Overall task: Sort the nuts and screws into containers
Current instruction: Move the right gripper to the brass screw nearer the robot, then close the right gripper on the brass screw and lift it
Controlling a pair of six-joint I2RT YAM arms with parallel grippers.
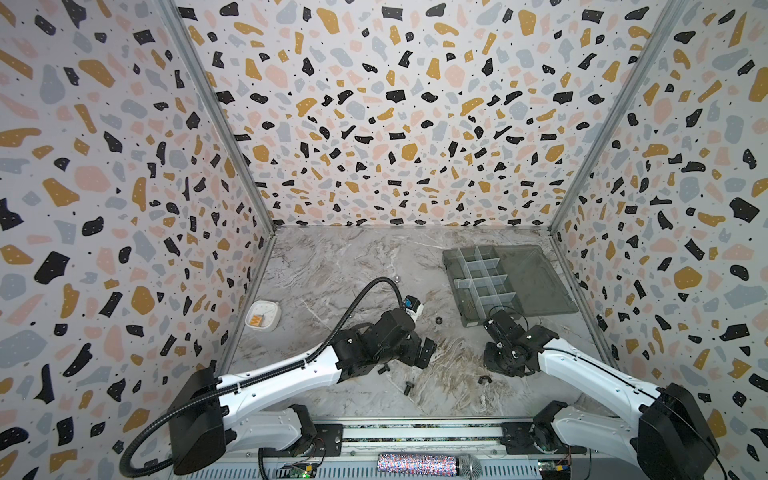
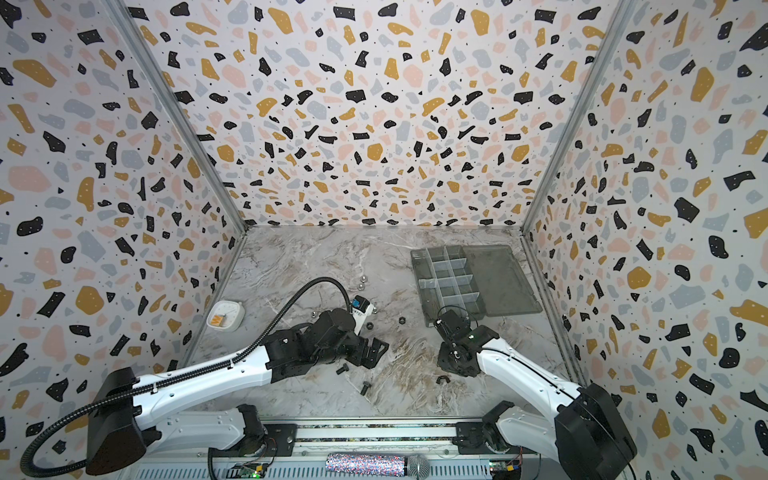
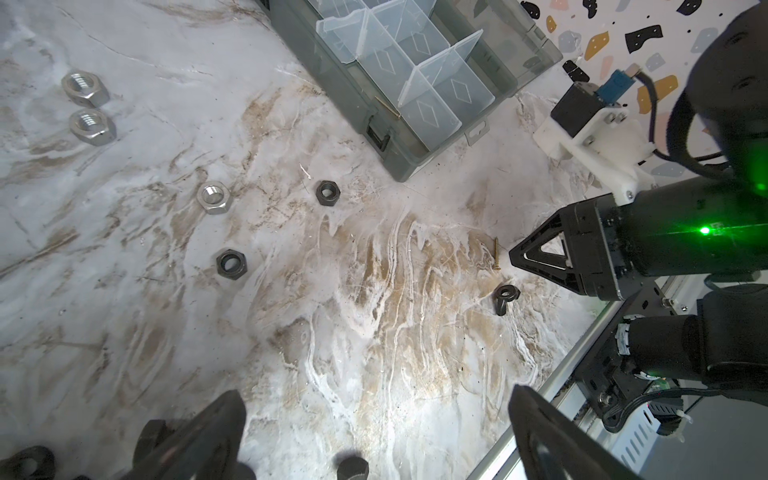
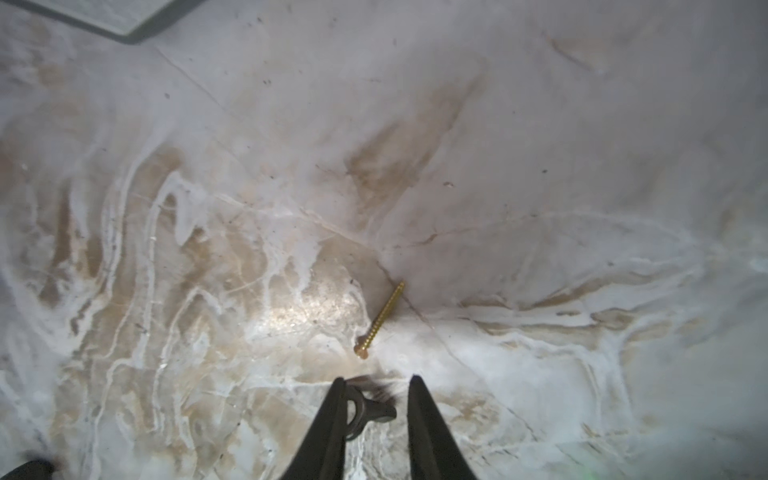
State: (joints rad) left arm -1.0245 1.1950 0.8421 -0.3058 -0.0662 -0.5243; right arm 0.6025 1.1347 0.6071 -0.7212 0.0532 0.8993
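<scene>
My right gripper [image 4: 376,378] hangs low over the marble table with its jaws a little apart. A black winged nut [image 4: 368,409] shows between its fingers, against one and clear of the other. In the left wrist view this nut [image 3: 506,296] lies on the table by the fingertips. A brass screw [image 4: 380,318] lies just beyond. My left gripper [image 3: 376,399] is wide open above a black bolt [image 3: 352,467]. Silver nuts [image 3: 214,198] and black hex nuts [image 3: 328,192] are scattered around. The grey organiser [image 1: 448,266] stands open at back right, with one thin screw [image 3: 388,107] in its nearest compartment.
Two black bolts [image 1: 382,368] [image 1: 408,388] lie beside the left arm. A white dish [image 1: 272,307] sits by the left wall. The organiser's lid [image 1: 536,278] lies flat towards the right wall. A metal rail [image 1: 415,432] runs along the front edge.
</scene>
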